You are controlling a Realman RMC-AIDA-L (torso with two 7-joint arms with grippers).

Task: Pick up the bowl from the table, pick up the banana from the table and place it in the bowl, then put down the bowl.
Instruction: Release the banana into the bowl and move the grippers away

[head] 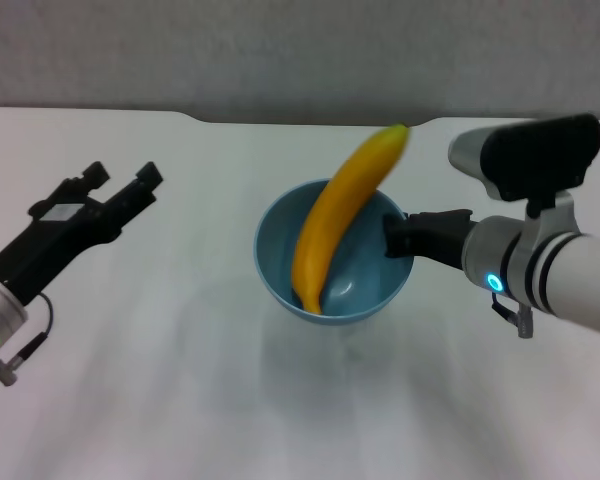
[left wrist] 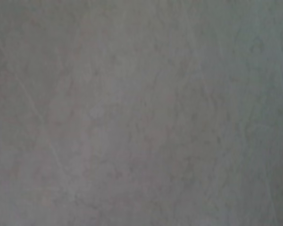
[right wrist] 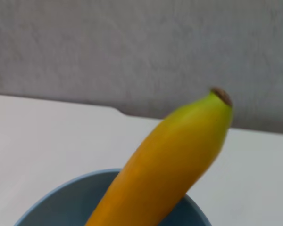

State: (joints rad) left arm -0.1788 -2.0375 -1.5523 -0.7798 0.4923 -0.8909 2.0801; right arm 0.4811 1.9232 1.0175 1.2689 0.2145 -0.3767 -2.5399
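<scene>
The worktop [head: 180, 400] is plain white and flat; a shallow dark notch runs along its far edge at 12 o'clock, below a light grey wall.

The bowl [head: 280, 265], light blue and glossy, sits near the centre of the head view with a faint shadow beneath it. It is held clear of the worktop. The banana [head: 340, 215] stands tilted inside it: the lower end rests on the bowl floor toward 6 o'clock, and the upper end leans over the rim toward 1 o'clock.

The right end effector [head: 400, 236] is at 3 o'clock of the bowl, its dark fingers closed on the bowl rim. The left end effector [head: 120, 182] is at 9 o'clock, well apart from the bowl, above the worktop, fingers parted with nothing between them.

The right wrist view shows the banana [right wrist: 170, 165] close up with its brown tip, the bowl [right wrist: 61, 202] rim below it, and the notch behind. The left wrist view shows only a plain grey surface.
</scene>
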